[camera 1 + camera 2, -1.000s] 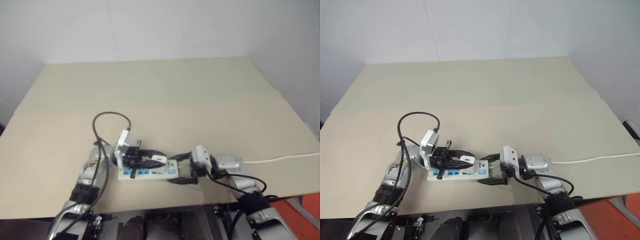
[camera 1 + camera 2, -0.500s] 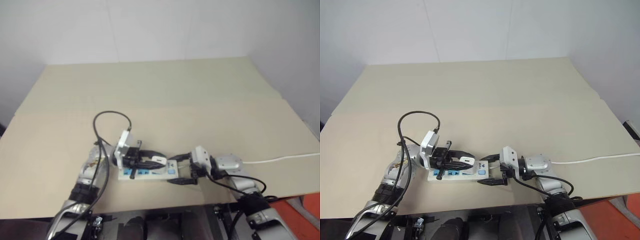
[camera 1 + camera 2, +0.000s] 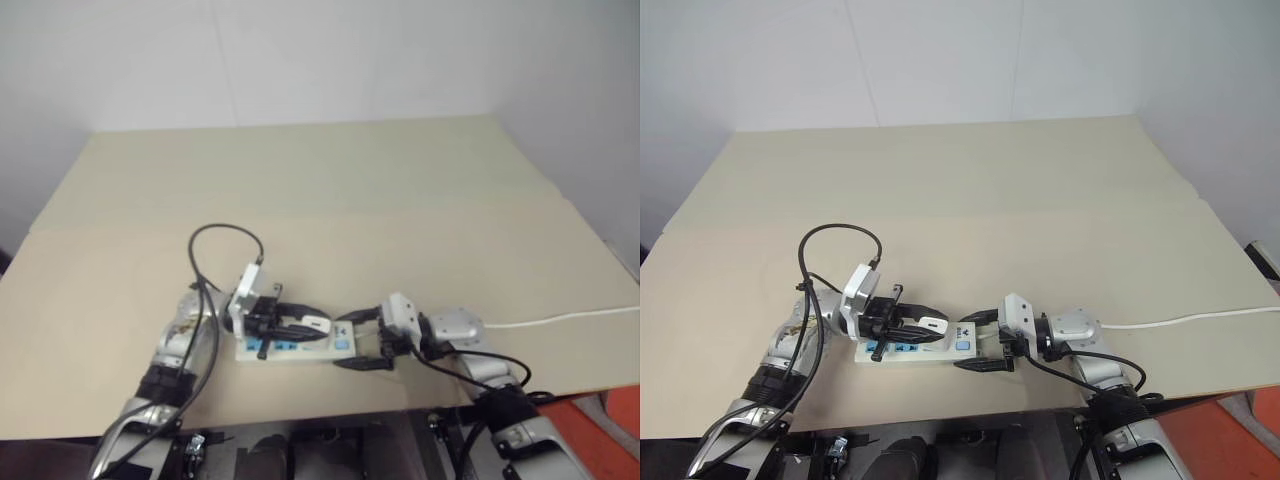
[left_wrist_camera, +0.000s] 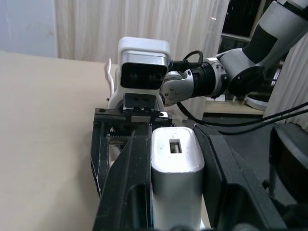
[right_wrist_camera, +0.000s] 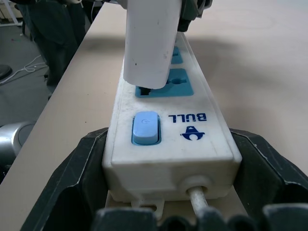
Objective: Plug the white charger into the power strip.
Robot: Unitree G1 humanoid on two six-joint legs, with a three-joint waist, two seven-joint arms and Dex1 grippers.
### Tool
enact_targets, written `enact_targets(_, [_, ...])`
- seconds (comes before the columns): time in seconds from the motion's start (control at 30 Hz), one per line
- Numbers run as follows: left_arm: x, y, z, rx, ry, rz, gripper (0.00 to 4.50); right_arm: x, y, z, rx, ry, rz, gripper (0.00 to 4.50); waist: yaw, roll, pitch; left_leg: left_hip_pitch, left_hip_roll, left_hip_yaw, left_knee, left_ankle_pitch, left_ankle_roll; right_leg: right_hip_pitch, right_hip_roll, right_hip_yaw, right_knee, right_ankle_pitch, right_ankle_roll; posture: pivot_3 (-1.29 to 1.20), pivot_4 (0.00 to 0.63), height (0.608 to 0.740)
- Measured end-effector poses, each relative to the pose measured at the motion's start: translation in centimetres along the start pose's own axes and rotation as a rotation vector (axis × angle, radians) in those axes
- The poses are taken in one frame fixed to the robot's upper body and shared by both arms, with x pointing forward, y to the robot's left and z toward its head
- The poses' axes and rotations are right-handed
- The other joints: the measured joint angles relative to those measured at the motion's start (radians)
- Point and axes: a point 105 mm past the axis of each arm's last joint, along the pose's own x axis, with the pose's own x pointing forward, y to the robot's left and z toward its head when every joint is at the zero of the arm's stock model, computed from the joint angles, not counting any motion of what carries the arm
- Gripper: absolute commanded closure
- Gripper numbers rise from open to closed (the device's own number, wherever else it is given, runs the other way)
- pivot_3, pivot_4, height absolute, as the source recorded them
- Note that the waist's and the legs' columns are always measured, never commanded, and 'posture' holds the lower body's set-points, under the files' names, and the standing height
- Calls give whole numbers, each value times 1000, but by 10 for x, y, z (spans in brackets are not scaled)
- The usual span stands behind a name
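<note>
Head view: left tool [image 3: 925, 324] level, pointing right, clenched on white charger [image 3: 933, 324] over power strip [image 3: 940, 348].
Right wrist view: right tool [image 5: 171, 185] spread, fingers [image 5: 77, 178] clasping the strip's [image 5: 168, 139] switch end on the bench [image 5: 269, 67]; charger [image 5: 151, 41] at nearest socket.

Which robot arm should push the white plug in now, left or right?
The left. Its gripper is already shut on the white charger, held right over a blue socket of the power strip. The right gripper is busy bracing the strip's switch end, so it should probably stay put.
</note>
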Motion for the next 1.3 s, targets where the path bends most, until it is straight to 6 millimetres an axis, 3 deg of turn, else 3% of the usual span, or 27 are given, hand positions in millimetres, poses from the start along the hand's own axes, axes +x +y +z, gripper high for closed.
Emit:
enact_targets(0.9, [-6, -6, -14, 61, -29, 127, 3486, 2, 0, -6, -18, -20, -10, 1084, 1, 0, 0, 13, 2, 0, -6, 0, 0, 11, 1, 1, -3, 0, 0, 0, 150, 740])
enact_targets(1.3, [-7, -8, -20, 88, -10, 119, 3486, 3, 0, -9, -16, -22, -12, 1084, 3, 4, -3, 17, 13, 1, -7, 0, -1, 21, 11, 0, -15, 6, -3, 0, 150, 740])
